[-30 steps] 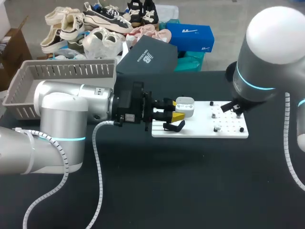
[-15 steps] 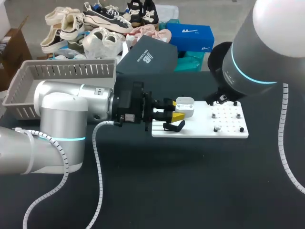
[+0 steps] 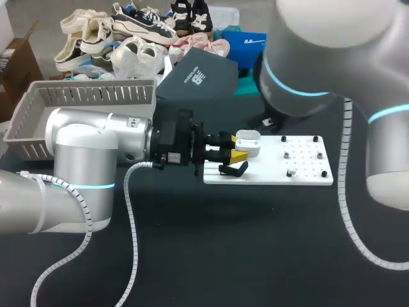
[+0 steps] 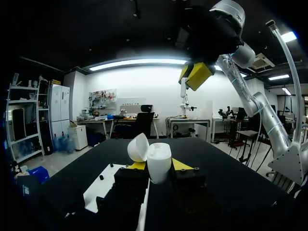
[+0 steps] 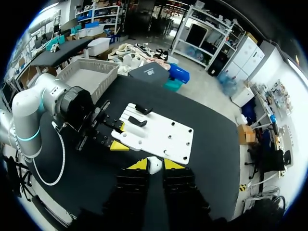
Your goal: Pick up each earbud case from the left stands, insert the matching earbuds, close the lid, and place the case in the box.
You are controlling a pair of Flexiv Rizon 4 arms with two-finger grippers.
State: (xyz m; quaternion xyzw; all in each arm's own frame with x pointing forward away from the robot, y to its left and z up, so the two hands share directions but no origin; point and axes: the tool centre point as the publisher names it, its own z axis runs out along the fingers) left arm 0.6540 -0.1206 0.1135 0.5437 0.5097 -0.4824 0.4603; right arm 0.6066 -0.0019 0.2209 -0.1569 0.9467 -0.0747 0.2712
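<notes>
My left gripper (image 3: 235,148) is shut on a white earbud case (image 3: 248,142) and holds it just over the left end of the white board (image 3: 275,174). The case's lid (image 4: 138,147) stands open, and the case body (image 4: 159,162) sits between the yellow fingertips (image 4: 181,165). High over the board, my right gripper (image 5: 154,164) is shut on a small white earbud (image 5: 154,165). From the left wrist view the right gripper (image 4: 196,76) hangs above and ahead of the case. In the head view the right arm's bulk (image 3: 319,57) hides its gripper.
A black stand (image 3: 234,169) lies on the board's left part, and small dark pegs (image 3: 307,157) dot its right part. A grey basket (image 3: 83,102) stands at the back left. A dark closed box (image 3: 198,75) is behind the board. Shoes are piled at the far edge.
My right arm has risen from the board's peg area and swung left and up. The left arm and the case have kept still.
</notes>
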